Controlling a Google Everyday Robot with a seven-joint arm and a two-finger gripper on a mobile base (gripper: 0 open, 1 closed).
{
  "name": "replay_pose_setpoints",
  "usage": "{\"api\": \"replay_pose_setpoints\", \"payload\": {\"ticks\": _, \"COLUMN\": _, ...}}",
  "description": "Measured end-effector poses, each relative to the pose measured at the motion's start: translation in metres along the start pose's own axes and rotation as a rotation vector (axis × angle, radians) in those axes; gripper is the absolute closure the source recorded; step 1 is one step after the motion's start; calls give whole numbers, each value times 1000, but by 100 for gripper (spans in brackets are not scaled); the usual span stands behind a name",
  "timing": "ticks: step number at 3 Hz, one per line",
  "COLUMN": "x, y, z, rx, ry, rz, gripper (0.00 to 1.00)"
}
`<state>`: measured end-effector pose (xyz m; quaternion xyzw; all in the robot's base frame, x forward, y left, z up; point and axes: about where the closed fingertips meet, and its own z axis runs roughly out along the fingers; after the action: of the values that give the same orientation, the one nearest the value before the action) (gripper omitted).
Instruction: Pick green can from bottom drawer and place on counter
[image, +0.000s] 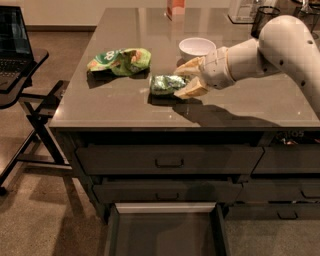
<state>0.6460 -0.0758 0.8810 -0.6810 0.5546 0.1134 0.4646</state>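
Lying sideways on the glossy counter (125, 106), the mottled green can (164, 84) is being released by the tan end effector (179, 80)

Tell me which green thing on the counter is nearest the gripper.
The green can, lying right at the gripper; the crumpled green chip bag sits farther left on the counter.
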Motion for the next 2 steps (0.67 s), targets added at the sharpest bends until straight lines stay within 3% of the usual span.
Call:
{"api": "replay_pose_setpoints", "payload": {"ticks": 1, "x": 0, "y": 0, "z": 0, "rx": 0, "ry": 0, "rz": 0, "gripper": 14}}
{"api": "replay_pose_setpoints", "payload": {"ticks": 2, "x": 0, "y": 0, "z": 0, "rx": 0, "ry": 0, "rz": 0, "gripper": 0}}
